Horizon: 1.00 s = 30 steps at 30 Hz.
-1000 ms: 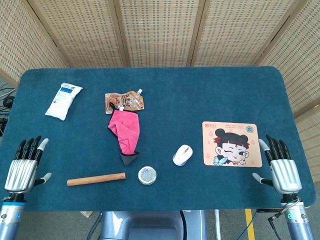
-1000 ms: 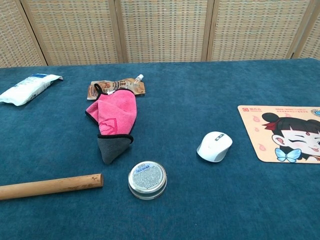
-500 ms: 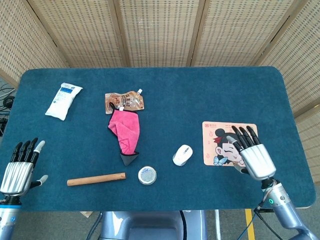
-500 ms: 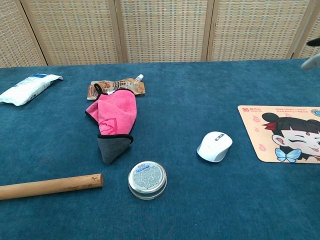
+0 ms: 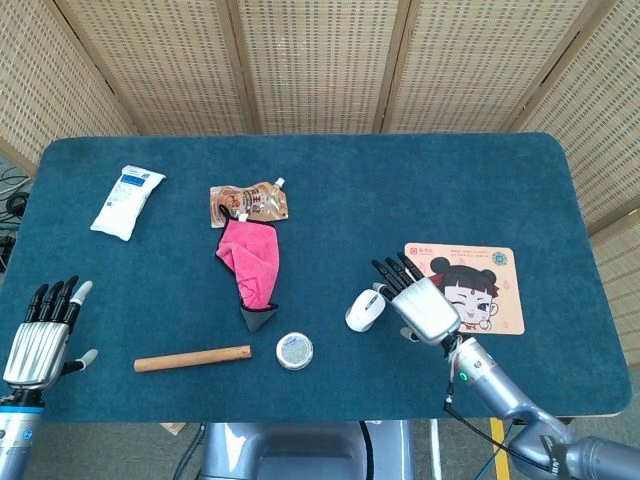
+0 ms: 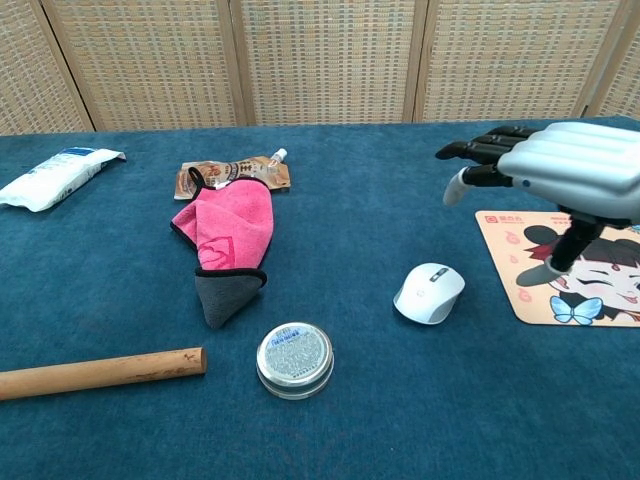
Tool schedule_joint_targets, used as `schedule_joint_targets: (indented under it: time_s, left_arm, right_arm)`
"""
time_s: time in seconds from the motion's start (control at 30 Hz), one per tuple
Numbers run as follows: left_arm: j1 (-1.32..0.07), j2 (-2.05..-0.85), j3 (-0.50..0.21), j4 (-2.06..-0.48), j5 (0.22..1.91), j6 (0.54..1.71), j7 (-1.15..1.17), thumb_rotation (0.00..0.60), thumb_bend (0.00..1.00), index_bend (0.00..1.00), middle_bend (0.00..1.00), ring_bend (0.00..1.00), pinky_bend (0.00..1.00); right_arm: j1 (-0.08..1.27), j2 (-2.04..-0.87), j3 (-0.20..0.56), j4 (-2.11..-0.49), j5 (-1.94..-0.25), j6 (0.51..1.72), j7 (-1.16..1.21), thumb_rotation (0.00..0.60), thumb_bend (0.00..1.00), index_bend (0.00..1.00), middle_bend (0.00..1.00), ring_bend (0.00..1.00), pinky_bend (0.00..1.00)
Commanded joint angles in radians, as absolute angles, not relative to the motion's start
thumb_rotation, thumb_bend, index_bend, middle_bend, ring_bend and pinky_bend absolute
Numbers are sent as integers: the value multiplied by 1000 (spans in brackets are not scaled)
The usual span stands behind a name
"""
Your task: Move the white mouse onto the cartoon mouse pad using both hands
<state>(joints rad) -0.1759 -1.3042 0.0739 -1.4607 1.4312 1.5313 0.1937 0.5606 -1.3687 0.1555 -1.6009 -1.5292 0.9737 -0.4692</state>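
Note:
The white mouse (image 5: 364,310) (image 6: 429,292) lies on the blue table, just left of the cartoon mouse pad (image 5: 485,290) (image 6: 525,270). My right hand (image 5: 420,304) (image 6: 560,172) hovers open, palm down, above and slightly right of the mouse, fingers stretched to the left, not touching it. It covers the pad's left edge in the head view. At the table's front left corner my left hand (image 5: 40,336) is open with fingers spread, holding nothing; the chest view does not show it.
A round tin (image 5: 294,350) (image 6: 295,358) and a wooden stick (image 5: 192,357) (image 6: 100,372) lie near the front edge. A pink cloth (image 5: 250,262) (image 6: 223,235), a brown pouch (image 5: 250,203) and a white packet (image 5: 127,200) sit further back left.
My right hand has swept left from the table's right edge, across the pad, to above the mouse. My left hand has barely moved. The mouse stayed put.

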Motion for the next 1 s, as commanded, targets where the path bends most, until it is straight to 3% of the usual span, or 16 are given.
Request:
schedule_joint_targets:
  time_s: [0.03,1.0]
  left_arm:
    - [-173,-1303,71,-1459,1436,1525,188,600,81,52,0,0,0]
    - [-153,-1311,32,-1441,1456,1470,182,600,84,52,0,0,0]
  right_arm:
    - [590,-1412,158,-1565,-1508,943,-504,600,0,240,23,0,0]
    - [713,-1596,139,-1380,-1400,870,-577,600,0,258,16,0,0]
